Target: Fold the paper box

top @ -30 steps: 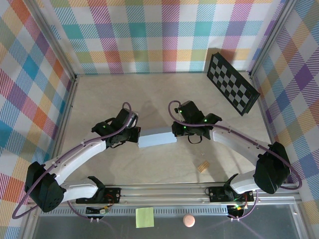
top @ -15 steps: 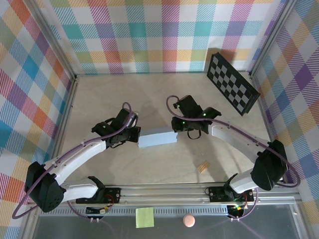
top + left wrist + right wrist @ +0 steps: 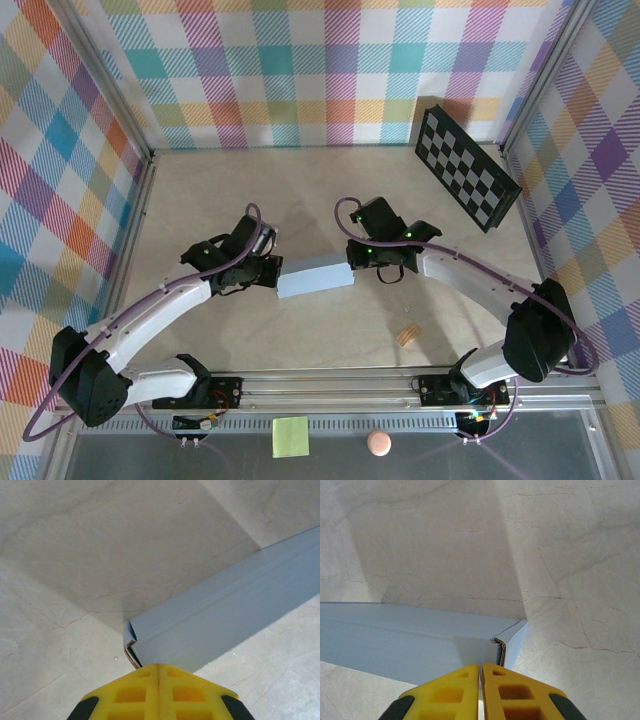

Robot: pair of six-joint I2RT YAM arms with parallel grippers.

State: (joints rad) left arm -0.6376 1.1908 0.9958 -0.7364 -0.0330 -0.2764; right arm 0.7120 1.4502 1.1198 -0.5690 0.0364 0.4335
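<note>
Paper box [image 3: 315, 279], plain grey, ends pinched

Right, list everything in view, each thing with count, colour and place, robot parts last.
pale grey-white thin cardboard paper box: one, grey-white, mid-table, between the two grippers
flat checkerboard panel: one, black-and-white, leaning at the far right corner
small tan piece: one, tan, on the table nearer than the box, to its right
square sticky note: one, yellow-green, on the near ledge
small round ball: one, pinkish, right of the note
table: one, beige, under the box
plaid walls: multicoloured, on three sides
left gripper: one, yellow fingers, shut on the box's left end
right gripper: one, yellow fingers, shut on its right end
</note>
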